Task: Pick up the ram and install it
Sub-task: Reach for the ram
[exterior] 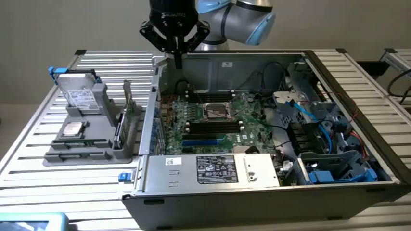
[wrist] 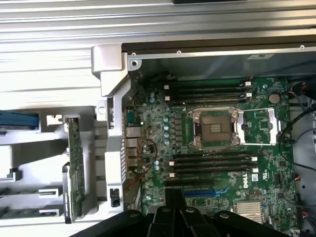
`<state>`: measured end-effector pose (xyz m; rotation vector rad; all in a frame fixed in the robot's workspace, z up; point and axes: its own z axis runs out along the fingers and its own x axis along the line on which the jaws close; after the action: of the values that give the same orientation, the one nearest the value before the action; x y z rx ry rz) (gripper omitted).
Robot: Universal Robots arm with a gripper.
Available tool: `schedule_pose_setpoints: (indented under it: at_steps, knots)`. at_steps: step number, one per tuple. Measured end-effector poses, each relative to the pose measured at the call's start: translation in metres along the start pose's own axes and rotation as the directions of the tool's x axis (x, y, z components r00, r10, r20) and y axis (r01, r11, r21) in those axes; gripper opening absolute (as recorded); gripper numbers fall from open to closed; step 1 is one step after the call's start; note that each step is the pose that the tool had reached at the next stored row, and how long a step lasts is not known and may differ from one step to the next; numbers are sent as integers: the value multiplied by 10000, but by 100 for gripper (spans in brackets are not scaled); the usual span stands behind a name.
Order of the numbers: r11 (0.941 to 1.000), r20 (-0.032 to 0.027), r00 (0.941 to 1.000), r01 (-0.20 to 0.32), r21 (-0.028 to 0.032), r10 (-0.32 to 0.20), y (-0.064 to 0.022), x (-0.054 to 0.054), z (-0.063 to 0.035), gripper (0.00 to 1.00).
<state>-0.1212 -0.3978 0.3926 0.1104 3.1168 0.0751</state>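
The ram point(exterior: 82, 143) is a slim green strip lying in a slot of the grey holder point(exterior: 90, 156) on the exterior view's left, outside the computer case. It also appears in the wrist view as a green strip point(wrist: 29, 213). My gripper point(exterior: 178, 62) hangs above the case's far left corner, well away from the ram, with its fingers together and nothing between them. Its dark body point(wrist: 172, 205) juts in over the motherboard point(wrist: 217, 148). Dark memory slots point(exterior: 213, 127) run on both sides of the CPU socket point(exterior: 218, 111).
An upright green card with a metal bracket point(exterior: 126, 108) stands in the holder between the ram and the case wall. A silver hard drive sits behind the ram. Cables and blue drive bays point(exterior: 334, 168) crowd the case's right side. A power supply point(exterior: 212, 169) lies at the front.
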Motion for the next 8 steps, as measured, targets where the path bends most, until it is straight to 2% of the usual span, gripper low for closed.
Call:
schedule_pose_setpoints:
  at_steps: [8]
  knots:
    - [10000, 2, 10000, 0, 0, 0, 2, 0, 0, 11]
